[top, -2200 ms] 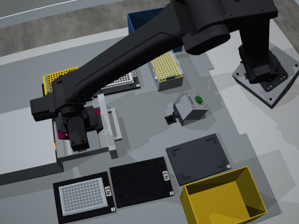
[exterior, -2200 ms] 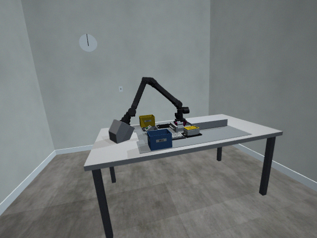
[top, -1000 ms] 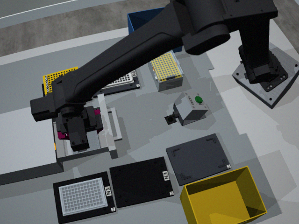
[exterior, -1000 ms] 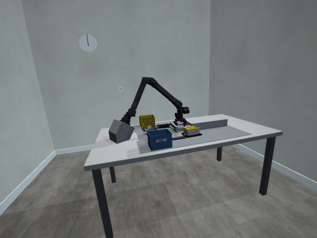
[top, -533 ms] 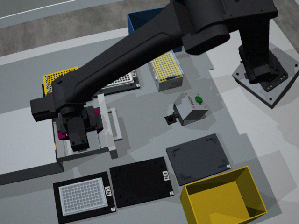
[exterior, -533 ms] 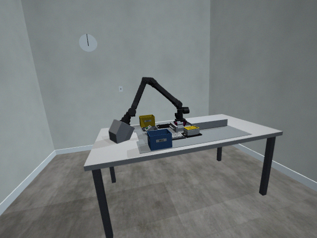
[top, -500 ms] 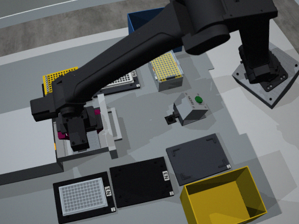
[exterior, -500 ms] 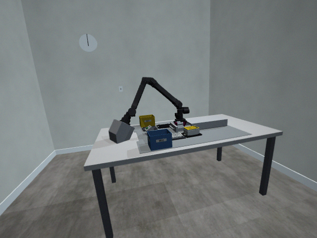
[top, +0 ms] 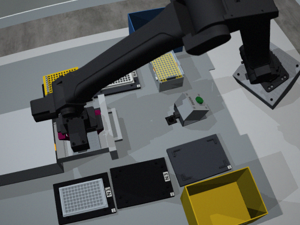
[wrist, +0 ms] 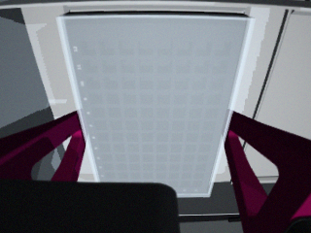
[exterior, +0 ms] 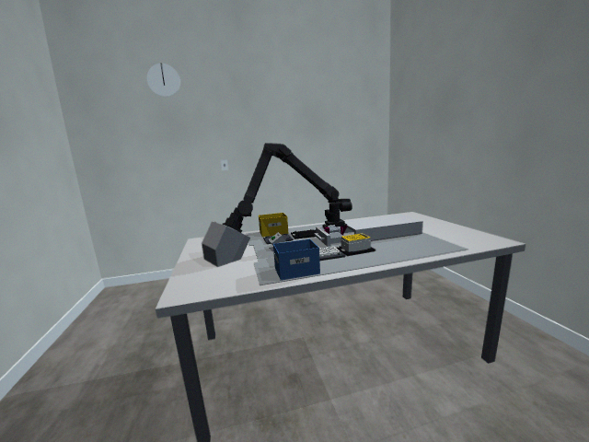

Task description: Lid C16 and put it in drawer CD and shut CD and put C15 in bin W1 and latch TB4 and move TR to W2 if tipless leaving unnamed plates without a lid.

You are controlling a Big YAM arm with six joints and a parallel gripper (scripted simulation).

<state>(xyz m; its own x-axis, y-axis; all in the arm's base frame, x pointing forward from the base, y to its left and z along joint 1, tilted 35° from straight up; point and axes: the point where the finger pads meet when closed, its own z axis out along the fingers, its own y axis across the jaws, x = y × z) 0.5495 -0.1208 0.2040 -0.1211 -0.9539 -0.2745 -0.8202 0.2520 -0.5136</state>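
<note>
My gripper (top: 79, 128) is down in the open drawer of the cooler CD and is shut on the lidded plate (top: 93, 140). In the wrist view the magenta fingers stand on both long sides of the lidded plate (wrist: 155, 102), whose wells show dimly through the lid. I cannot tell whether it rests on the drawer floor. The clear plate (top: 83, 196) sits on nest N1. Nest N3 (top: 141, 181) and the lid park (top: 198, 158) hold nothing. Tip box TB4 (top: 167, 71) stands behind the green DONE key (top: 198, 99).
The yellow bin W1 (top: 224, 197) stands at the front right and the blue bin W2 (top: 143, 20) at the back. The yellow tip rack TR (top: 56, 77) and a white plate (top: 121, 81) on its nest lie partly under my arm. The cooler housing (top: 24, 142) is at the left.
</note>
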